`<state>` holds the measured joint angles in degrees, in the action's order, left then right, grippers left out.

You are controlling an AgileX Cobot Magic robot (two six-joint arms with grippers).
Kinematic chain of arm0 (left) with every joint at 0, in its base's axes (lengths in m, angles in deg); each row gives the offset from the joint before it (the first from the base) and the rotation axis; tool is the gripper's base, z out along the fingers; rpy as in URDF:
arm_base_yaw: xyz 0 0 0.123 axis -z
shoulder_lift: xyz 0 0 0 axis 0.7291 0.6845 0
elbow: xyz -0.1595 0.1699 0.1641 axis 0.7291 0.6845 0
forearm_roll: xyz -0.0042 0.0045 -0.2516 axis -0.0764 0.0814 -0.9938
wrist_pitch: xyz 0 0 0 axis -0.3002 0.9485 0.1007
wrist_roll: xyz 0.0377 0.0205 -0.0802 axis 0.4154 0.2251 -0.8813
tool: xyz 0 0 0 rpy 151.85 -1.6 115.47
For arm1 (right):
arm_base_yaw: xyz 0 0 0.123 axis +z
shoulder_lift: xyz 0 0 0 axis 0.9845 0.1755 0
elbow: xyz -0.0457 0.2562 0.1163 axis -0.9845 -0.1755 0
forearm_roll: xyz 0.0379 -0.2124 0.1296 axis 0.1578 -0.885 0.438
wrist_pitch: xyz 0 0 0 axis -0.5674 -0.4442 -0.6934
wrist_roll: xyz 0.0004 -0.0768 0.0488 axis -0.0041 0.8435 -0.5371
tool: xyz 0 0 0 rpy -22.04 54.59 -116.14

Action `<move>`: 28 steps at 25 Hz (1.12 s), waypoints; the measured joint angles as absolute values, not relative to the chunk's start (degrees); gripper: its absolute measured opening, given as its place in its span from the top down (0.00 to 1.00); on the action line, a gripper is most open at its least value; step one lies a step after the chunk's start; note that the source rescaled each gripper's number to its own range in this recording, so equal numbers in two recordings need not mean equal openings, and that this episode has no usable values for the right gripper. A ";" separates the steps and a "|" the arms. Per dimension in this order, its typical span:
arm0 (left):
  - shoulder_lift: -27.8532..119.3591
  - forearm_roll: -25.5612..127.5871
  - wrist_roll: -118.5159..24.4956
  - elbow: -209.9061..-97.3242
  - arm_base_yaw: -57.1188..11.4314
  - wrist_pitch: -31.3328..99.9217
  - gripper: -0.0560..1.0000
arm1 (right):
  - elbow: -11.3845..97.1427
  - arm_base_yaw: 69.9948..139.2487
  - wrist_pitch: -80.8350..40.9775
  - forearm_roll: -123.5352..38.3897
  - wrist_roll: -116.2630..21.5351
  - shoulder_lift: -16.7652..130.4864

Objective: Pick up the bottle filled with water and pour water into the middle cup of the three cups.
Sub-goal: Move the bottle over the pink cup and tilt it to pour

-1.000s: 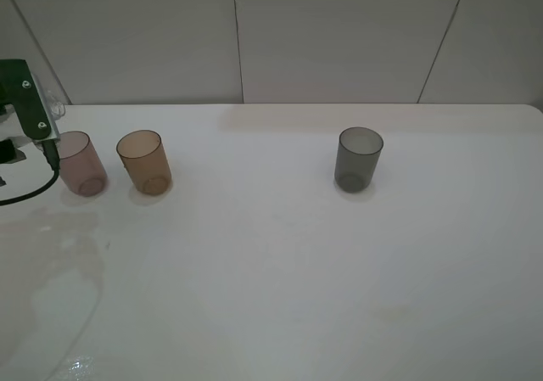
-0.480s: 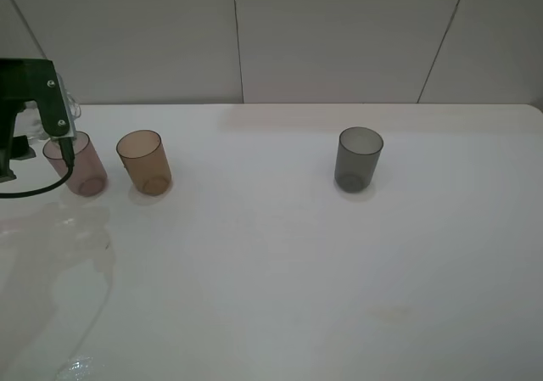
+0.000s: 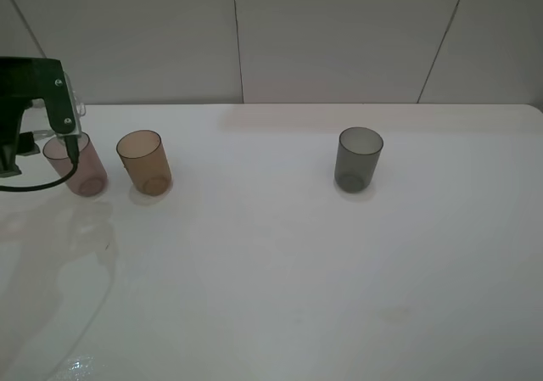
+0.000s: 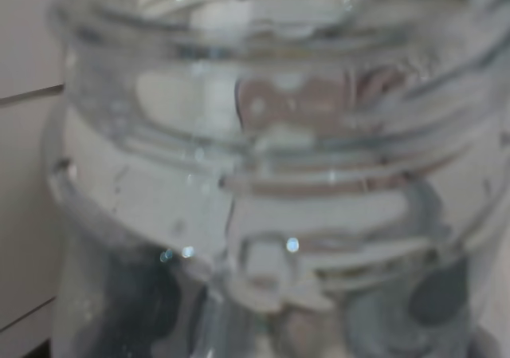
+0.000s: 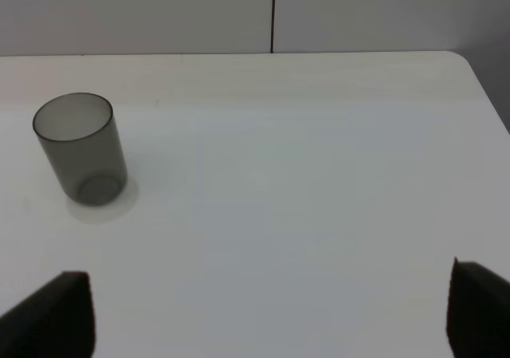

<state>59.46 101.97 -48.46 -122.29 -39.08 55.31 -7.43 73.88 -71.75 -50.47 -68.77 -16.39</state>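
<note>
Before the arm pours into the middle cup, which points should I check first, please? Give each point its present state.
1. Grip on the bottle: cannot tell; it fills the left wrist view and the fingers are hidden.
2. Left end effector above the amber cup: not ok; it hangs by the pink cup.
3. Amber cup upright, mouth free: ok.
4. Right end effector clear of the path: ok; open, facing the grey cup.
5. Water in the bottle: cannot tell.

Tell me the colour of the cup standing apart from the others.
Dark smoky grey cup; right wrist view shows it best.
</note>
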 joint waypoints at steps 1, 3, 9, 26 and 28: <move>59.77 101.97 -48.46 -122.29 -39.06 55.37 0.92 | -7.43 73.88 -71.75 -50.47 -68.77 -16.39; 60.62 102.54 -48.46 -122.59 -38.46 56.10 0.92 | -7.43 73.88 -71.75 -50.47 -68.77 -16.39; 63.61 103.49 -48.46 -125.23 -35.74 58.25 0.92 | -7.43 73.88 -71.75 -50.47 -68.77 -16.39; 69.44 106.63 -49.82 -131.18 -32.35 62.29 0.92 | -7.43 73.88 -71.75 -50.47 -68.77 -16.39; 69.44 107.98 -49.94 -131.28 -32.35 62.13 0.92 | -7.43 73.88 -71.75 -50.47 -68.77 -16.39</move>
<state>69.44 107.98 -49.94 -131.28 -32.35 62.13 -7.43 73.88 -71.75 -50.47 -68.77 -16.39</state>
